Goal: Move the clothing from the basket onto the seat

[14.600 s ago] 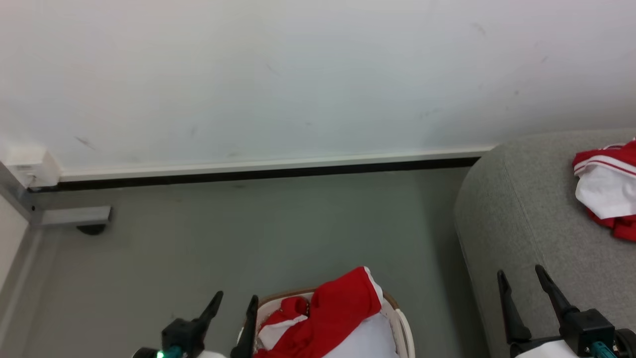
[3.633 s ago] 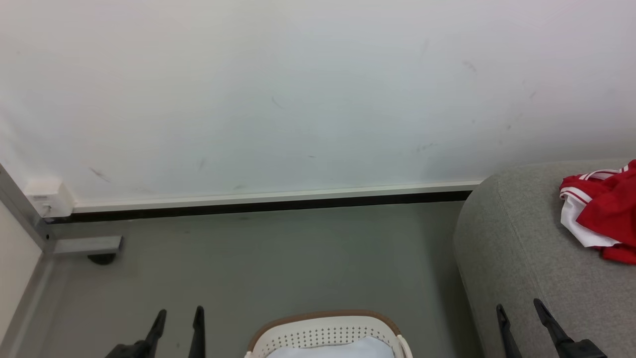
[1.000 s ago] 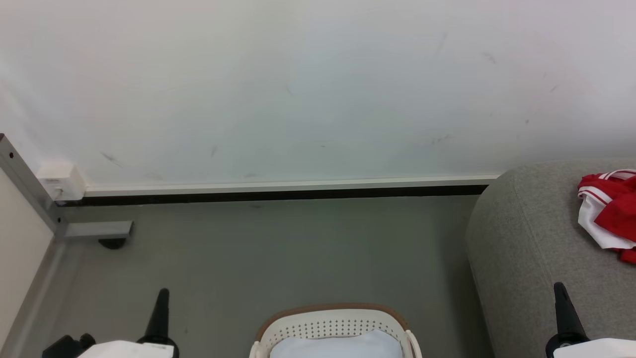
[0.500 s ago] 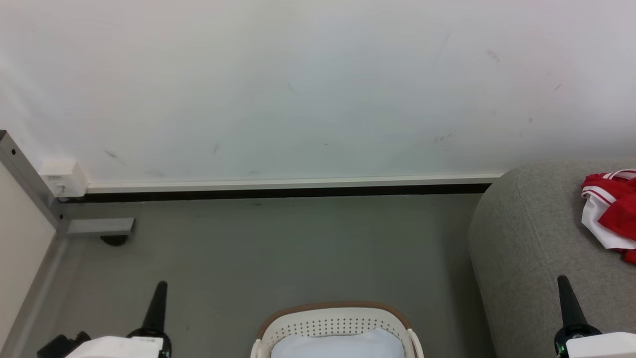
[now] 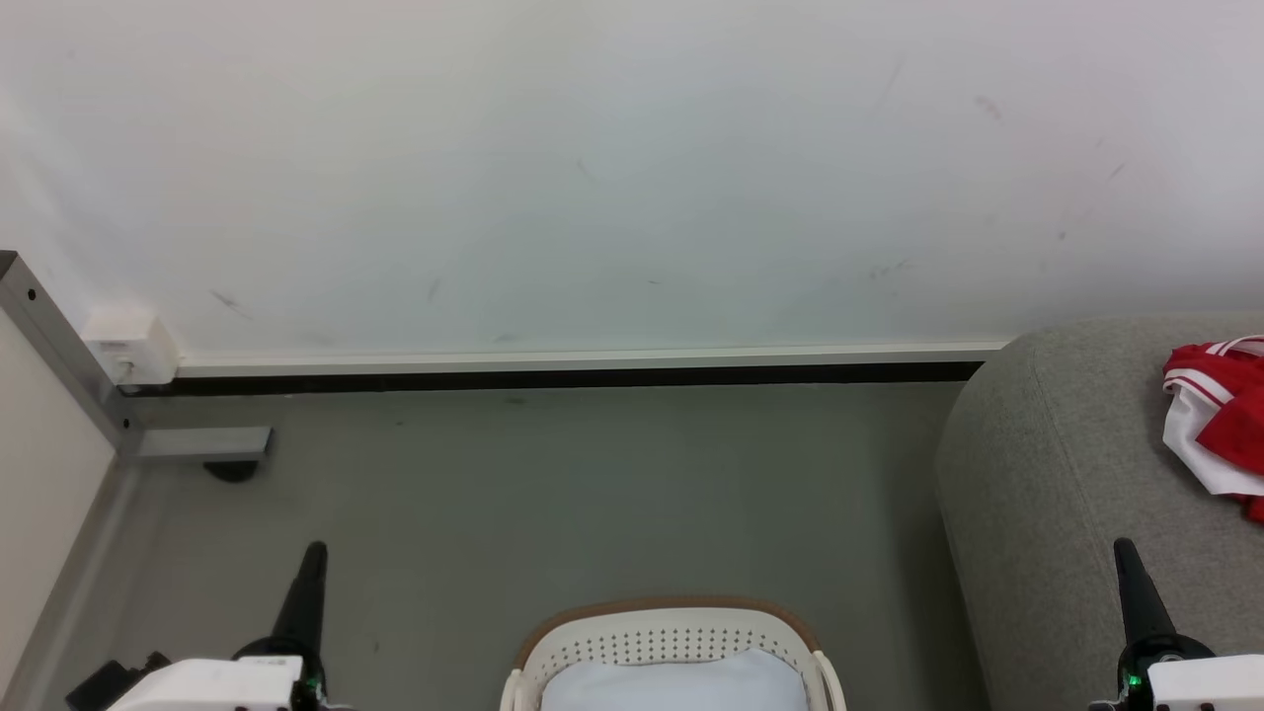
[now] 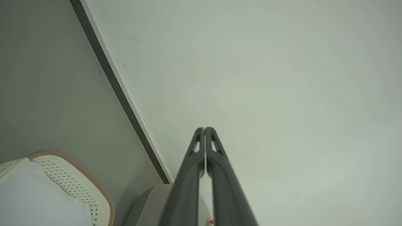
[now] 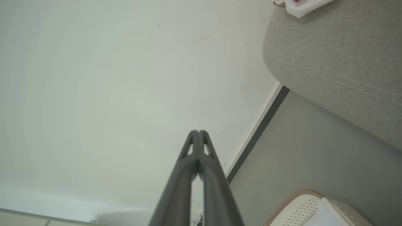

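Red fabric with white panels and striped trim, the clothing (image 5: 1220, 425), lies bunched on top of the light grey seat (image 5: 1047, 513) at the right edge of the head view, partly cut off there. The white basket (image 5: 671, 647) with its brown rim stands on the grey floor (image 5: 553, 494) at bottom centre, near the seat's rounded end but apart from it. Inside it lies a plain pale pad (image 5: 671, 686).

The left gripper (image 6: 204, 129) is clenched, its two dark fingers pressed tip to tip on themselves. It points towards the white wall (image 5: 592, 178) and, in the head view, rises to the left of the basket. The right gripper (image 7: 198, 131) is clenched the same way, finger against finger, and rises at the lower right in front of the seat. A dark skirting strip (image 5: 553, 375) runs along the foot of the wall, and a grey metal bracket (image 5: 197, 442) sits at the left corner.
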You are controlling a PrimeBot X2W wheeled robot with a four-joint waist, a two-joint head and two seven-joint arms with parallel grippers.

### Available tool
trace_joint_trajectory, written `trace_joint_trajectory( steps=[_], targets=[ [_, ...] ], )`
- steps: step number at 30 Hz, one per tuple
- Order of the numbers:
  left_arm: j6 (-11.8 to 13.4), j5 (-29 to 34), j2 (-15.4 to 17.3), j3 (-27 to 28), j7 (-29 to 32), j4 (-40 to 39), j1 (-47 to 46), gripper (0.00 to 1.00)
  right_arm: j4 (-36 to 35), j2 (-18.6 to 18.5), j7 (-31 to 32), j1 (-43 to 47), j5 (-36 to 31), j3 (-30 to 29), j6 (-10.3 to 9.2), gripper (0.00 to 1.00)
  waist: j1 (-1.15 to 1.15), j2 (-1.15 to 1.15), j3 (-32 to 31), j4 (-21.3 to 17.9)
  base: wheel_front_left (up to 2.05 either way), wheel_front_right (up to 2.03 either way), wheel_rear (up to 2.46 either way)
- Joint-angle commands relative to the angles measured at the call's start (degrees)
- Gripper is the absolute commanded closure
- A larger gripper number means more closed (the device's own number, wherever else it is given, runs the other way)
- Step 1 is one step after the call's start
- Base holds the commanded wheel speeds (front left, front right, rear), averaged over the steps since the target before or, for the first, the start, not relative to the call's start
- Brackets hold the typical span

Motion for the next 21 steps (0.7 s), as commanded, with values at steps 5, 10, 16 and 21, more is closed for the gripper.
trace_joint_trajectory(
  steps=[5,10,16,21],
  targets=[
    [-0.38,-3.29,0.15,0.60,0.90,-0.80,-1.10,1.00,-0.79,-0.51,0.75,-1.36,3.56,-0.37,-0.09,1.00,0.00,0.00,0.14,0.15,0.00,0.00,0.00],
    [-0.47,-5.20,0.11,0.93,1.50,-1.09,-1.24,1.00,-0.92,-0.63,1.18,-1.34,6.18,-0.40,-0.10,1.00,0.00,0.00,0.27,0.28,0.00,0.00,0.00],
    [-0.47,-7.76,0.04,1.31,2.08,-1.34,-1.50,1.00,-1.12,-0.82,1.70,-1.52,8.97,-0.40,-0.10,1.00,0.00,0.00,0.42,0.44,0.00,0.00,0.00],
    [-0.49,-9.72,-0.01,1.55,2.64,-1.54,-1.54,1.00,-1.25,-0.99,2.15,-1.67,11.31,-0.40,-0.11,1.00,0.00,0.00,0.54,0.57,0.00,0.00,0.00]
  ],
)
